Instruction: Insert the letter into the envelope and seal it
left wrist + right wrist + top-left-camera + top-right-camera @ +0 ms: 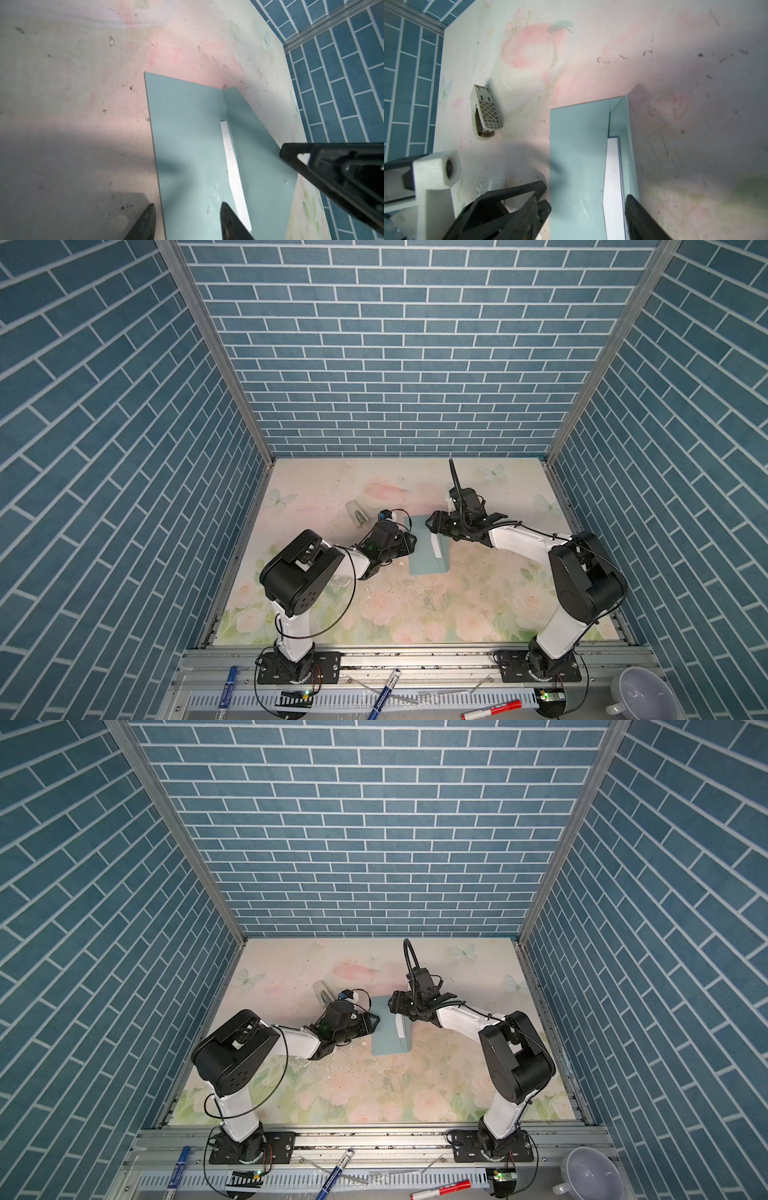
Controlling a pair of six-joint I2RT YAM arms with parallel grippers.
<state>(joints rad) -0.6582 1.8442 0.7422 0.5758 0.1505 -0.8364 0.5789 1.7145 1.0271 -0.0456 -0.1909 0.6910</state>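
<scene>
Scuffed floral tabletop [415, 605], creased teal envelope [422, 560]

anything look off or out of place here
A white strip of the letter shows at the mouth of the envelope, whose flap stands up unsealed. Back left, a grey stapler-like tool lies tipped on its side.

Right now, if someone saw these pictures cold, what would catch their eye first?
The teal envelope lies mid-way across the floral table with its flap open, and a white strip of the letter shows along the fold. The left gripper and the right gripper flank it, both with jaws apart. Blue brick-pattern walls enclose the scene, and what looks like a beige stapler lies farther back on the left.
</scene>
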